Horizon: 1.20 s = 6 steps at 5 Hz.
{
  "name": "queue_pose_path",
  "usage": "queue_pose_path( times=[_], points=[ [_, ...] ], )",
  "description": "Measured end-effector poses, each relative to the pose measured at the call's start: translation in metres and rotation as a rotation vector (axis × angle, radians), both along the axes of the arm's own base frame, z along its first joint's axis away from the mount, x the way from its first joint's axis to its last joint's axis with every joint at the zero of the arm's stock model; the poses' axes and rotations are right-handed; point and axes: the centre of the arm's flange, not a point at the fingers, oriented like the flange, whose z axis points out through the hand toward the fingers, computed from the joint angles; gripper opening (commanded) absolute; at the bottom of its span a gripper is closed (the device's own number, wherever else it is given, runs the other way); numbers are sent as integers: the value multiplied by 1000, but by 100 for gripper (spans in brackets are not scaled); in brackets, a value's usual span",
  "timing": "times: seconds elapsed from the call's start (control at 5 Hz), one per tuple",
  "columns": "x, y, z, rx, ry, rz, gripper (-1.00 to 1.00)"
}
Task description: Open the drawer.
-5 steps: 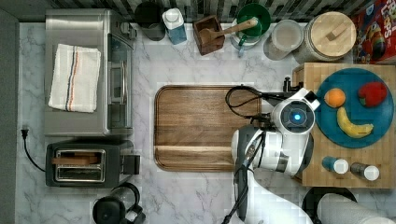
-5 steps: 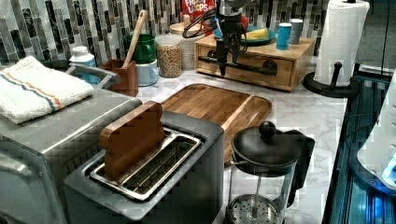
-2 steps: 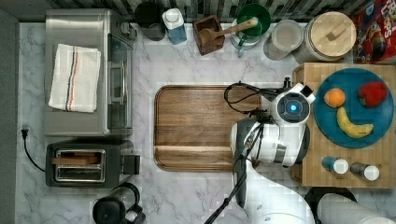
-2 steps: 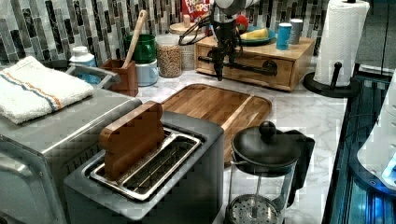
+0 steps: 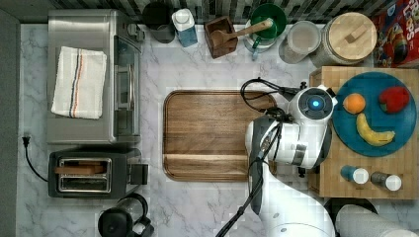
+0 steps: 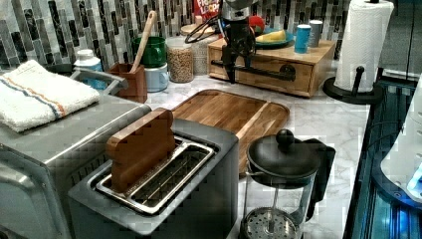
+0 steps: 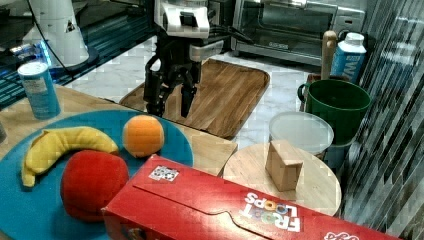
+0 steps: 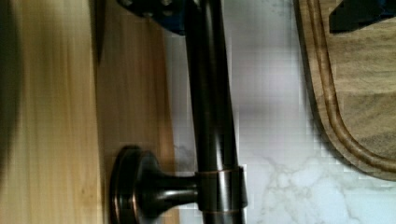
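Observation:
The drawer [image 6: 259, 82] is the light-wood front of a butcher-block box [image 5: 346, 195], and it looks flush with the box. Its long black bar handle [image 6: 261, 73] runs across the front. In the wrist view the handle [image 8: 210, 116] and one round mount lie against the drawer front [image 8: 135, 102]. My gripper [image 6: 234, 67] hangs open at the handle's end on the left view's left. One finger [image 8: 156, 14] is on the drawer side of the bar and the other [image 8: 359, 14] is over the brown tray. In the right view the gripper [image 7: 170, 105] points down past the box's edge.
A brown wooden tray [image 5: 212, 136] lies right in front of the drawer. On the box stand a blue plate [image 5: 395, 143] with fruit and two shakers [image 5: 356, 175]. Jars [image 5: 348, 37], a green mug [image 5: 267, 19] and a cereal box [image 7: 240, 205] crowd the backsplash. A paper-towel stand [image 6: 361, 55] flanks the box.
The wrist has shifted upward in the top view, along the box's front. In the left view the gripper has slid slightly left along the handle. The drawer has not moved.

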Motion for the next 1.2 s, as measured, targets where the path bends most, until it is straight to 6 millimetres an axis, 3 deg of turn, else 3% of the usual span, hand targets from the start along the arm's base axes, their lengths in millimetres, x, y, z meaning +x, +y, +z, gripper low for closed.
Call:
queue_pose_path(
  times=[0.2,0.4,1.0,1.2],
  points=[
    [3,7,0,2,-5,-44,100],
    [8,31,-1,19,19,-50,100],
    [23,146,-6,120,71,28,100],
    [23,173,-3,161,70,40,100]
  ],
)
